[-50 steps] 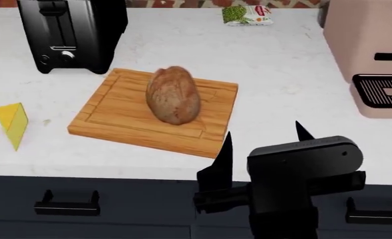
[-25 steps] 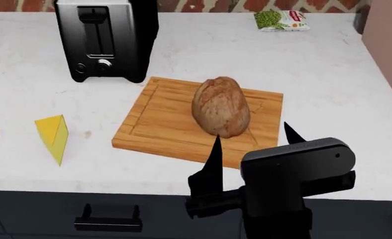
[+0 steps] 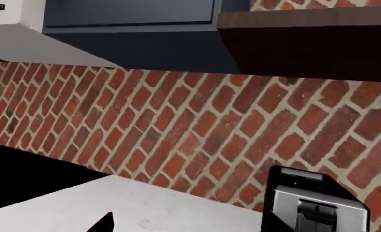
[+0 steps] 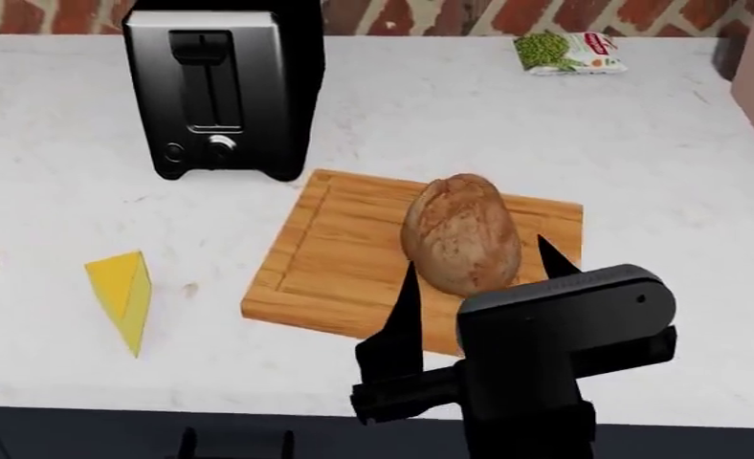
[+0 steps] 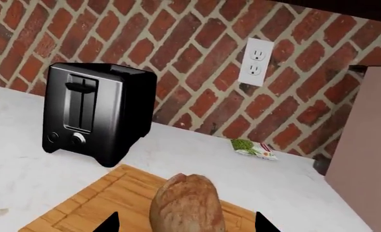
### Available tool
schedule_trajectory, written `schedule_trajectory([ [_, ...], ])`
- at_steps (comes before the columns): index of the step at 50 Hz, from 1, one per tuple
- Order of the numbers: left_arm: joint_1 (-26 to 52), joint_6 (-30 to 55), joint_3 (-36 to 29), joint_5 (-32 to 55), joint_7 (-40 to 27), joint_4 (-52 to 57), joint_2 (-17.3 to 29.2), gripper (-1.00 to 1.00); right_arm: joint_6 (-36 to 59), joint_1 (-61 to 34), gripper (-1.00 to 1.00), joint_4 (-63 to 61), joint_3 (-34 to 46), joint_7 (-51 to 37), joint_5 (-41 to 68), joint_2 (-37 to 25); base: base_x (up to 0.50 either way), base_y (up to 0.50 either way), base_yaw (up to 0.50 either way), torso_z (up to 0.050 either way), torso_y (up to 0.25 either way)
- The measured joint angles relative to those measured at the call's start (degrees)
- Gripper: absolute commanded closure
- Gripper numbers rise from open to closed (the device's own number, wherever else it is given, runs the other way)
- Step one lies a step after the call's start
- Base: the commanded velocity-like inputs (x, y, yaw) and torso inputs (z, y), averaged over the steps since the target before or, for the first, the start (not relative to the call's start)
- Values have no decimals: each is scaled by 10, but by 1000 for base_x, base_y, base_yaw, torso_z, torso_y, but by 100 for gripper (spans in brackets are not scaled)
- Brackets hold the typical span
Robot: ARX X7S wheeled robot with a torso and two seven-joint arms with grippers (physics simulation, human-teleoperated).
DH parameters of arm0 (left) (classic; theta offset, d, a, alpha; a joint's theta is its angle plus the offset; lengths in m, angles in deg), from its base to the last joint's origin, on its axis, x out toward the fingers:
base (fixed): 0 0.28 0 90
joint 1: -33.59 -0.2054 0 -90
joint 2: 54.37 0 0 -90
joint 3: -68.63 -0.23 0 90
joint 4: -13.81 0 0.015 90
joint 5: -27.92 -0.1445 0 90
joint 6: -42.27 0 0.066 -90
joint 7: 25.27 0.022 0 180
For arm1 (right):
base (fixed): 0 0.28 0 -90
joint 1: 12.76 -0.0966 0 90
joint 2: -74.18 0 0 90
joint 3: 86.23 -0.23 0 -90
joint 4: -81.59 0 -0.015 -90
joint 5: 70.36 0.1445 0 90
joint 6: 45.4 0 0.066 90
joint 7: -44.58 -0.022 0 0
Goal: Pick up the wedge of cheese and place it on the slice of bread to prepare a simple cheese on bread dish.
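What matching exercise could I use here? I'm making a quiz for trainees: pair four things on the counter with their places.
Things:
1. cheese
2. bread
3. toaster
4. bag of peas

Places:
A. on the cutting board
B. far back on the counter, near the brick wall
C. on the bare counter, left of the board
D. behind the board's left end

Pairs: 1-C, 2-A, 3-D, 4-B
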Motion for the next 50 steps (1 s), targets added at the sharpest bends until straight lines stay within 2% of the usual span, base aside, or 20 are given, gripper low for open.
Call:
schedule_trajectory([
  [21,-1,-4,-2,7,-9,0,6,-100,0,2,-100,-2,-3,-4,9,0,245,259,0,0,0],
  [50,-3,-12,-10,13,-22,1,15,-100,-1,7,-100,-13,-8,-10,20,-4,251,148,0,0,1],
])
